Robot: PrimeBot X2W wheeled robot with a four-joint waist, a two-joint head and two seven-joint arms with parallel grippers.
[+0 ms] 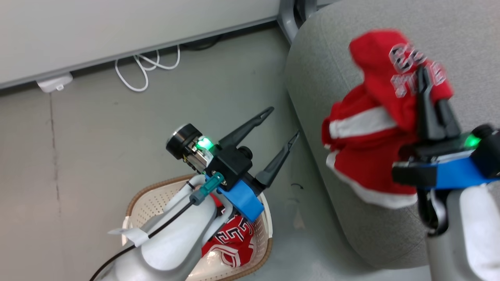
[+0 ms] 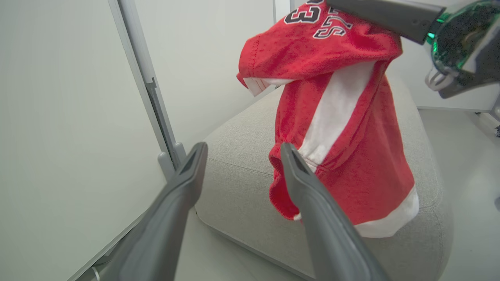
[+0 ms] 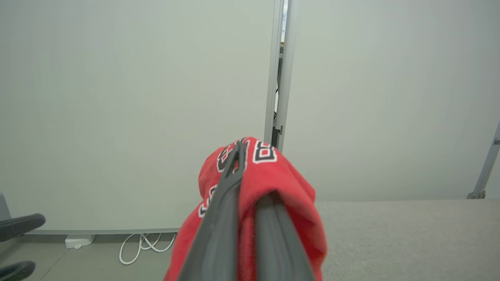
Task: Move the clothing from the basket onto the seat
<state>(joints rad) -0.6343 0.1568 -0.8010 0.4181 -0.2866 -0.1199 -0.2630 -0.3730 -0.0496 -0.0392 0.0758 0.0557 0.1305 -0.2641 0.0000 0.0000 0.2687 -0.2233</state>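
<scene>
My right gripper (image 1: 425, 84) is shut on a red jersey (image 1: 371, 156) with white panels and black-and-white numbers. It holds the jersey up over the grey seat (image 1: 324, 58), and the fabric drapes down from the fingers. In the right wrist view the gripper (image 3: 250, 168) has the jersey (image 3: 285, 183) folded over its closed fingers. My left gripper (image 1: 283, 123) stands open and empty above the cream basket (image 1: 142, 195), left of the seat. Another red jersey (image 1: 234, 238) lies in the basket, partly hidden by my left arm. Through the left wrist view's open fingers (image 2: 187, 171) I see the hanging jersey (image 2: 343, 117) above the seat (image 2: 234, 183).
Grey floor (image 1: 117, 128) lies between the basket and a pale wall panel (image 1: 117, 27). A white cable (image 1: 144, 66) and a small white adapter (image 1: 54, 83) sit at the wall's foot. A grey metal post (image 1: 287, 19) rises at the seat's far corner.
</scene>
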